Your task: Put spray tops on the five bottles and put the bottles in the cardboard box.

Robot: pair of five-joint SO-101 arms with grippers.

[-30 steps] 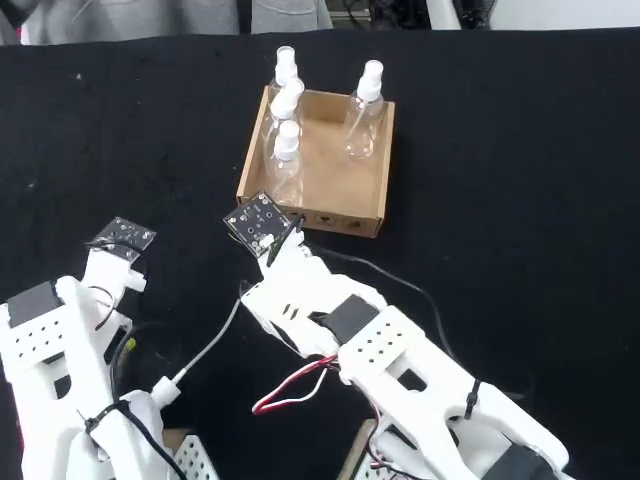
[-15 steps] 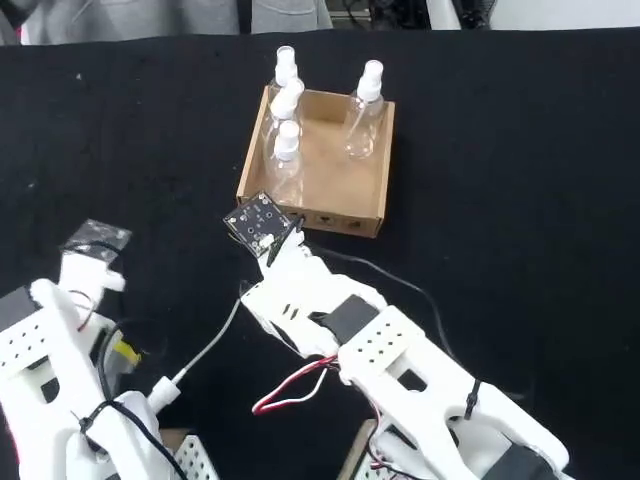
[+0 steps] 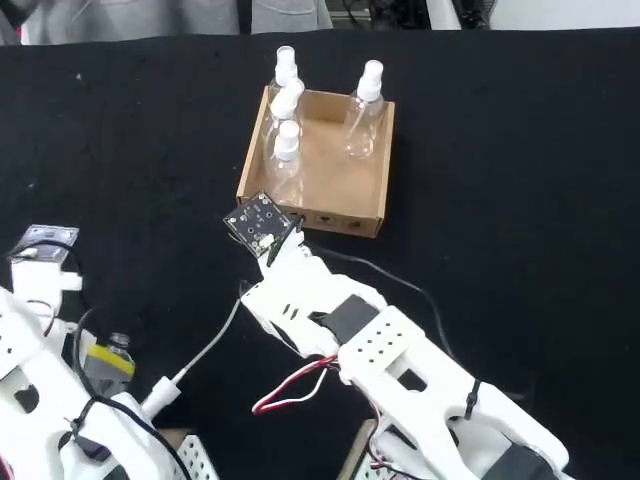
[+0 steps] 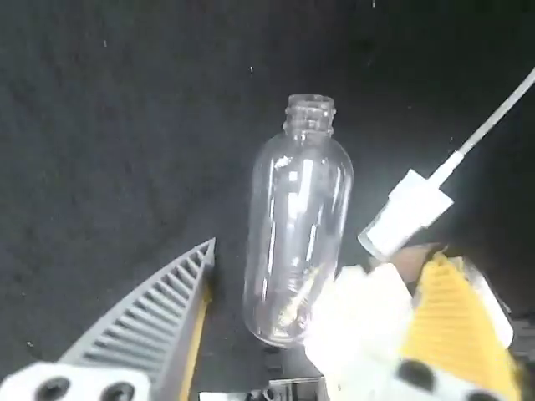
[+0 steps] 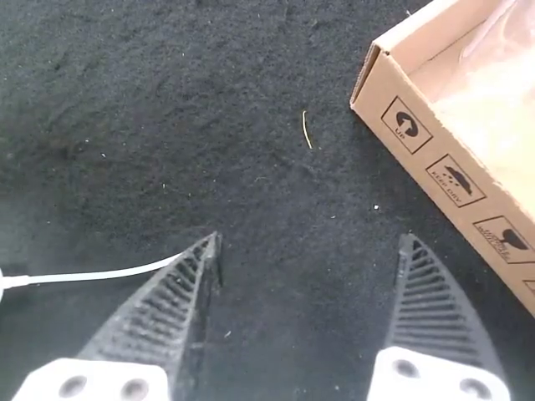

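Note:
An uncapped clear bottle [image 4: 297, 221] lies on the black cloth between the fingers of my left gripper [image 4: 292, 322], which is open around it; its neck [image 3: 119, 344] peeks out beside the left arm at the table's front left. A white spray top [image 4: 407, 210] with a long dip tube lies just beside the bottle, and the same spray top [image 3: 160, 390] shows near the front edge. Several capped bottles [image 3: 287, 152] stand in the cardboard box [image 3: 312, 214]. My right gripper [image 5: 305, 263] hovers open and empty over the cloth, just in front of the box corner [image 5: 393, 83].
The spray top's thin tube [image 3: 212, 342] runs across the cloth toward the right arm [image 3: 330, 310] and passes one right fingertip [image 5: 205, 251]. Metal arm bases [image 3: 190, 455] sit at the front edge. Black cloth lies open left and right of the box.
The left arm has swung left and back toward the front left corner, uncovering the bottle's neck beside it. The right arm and the box have not moved.

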